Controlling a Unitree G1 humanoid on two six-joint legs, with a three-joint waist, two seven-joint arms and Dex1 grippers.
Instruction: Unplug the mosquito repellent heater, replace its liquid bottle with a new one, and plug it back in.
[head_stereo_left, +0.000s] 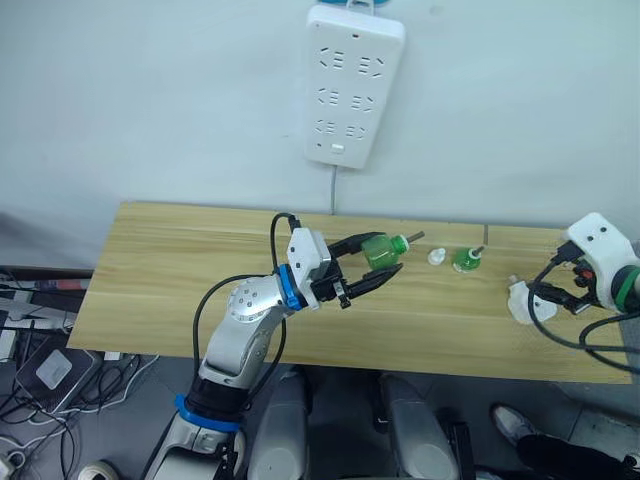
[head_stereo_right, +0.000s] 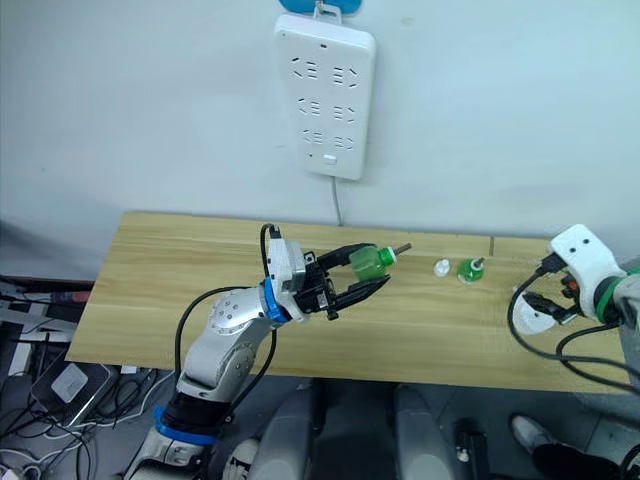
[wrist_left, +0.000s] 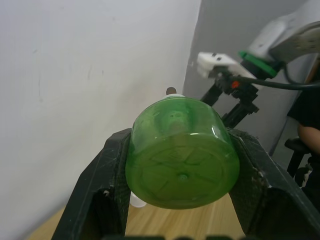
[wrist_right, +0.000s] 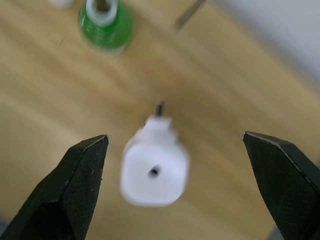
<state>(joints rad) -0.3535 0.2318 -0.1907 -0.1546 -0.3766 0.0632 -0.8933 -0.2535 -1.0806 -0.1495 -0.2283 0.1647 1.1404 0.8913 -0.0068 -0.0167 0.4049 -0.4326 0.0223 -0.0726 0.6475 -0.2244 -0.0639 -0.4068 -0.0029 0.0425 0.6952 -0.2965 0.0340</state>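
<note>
Two green bottles are in play: one (head_stereo_left: 381, 249) is pinched on its side between the left gripper (head_stereo_left: 375, 268) fingers, lifted over the worktop (head_stereo_left: 180, 290), and a second bottle (head_stereo_left: 466, 259) stands upright beside a small white cap (head_stereo_left: 437, 257). The mosquito repellent heater (head_stereo_left: 522, 302) lies unplugged on the worktop near its right edge, well below the power strip (head_stereo_left: 352, 82) on the wall. From the right gripper (head_stereo_left: 556, 297), whose fingers are spread wide, the heater sits straight ahead, between the open tips and seemingly untouched, though the wrist picture is soft. The risk: the round bottle could slip in the pinch. If the right gripper closes off-centre, the light heater may skid towards the edge.
</note>
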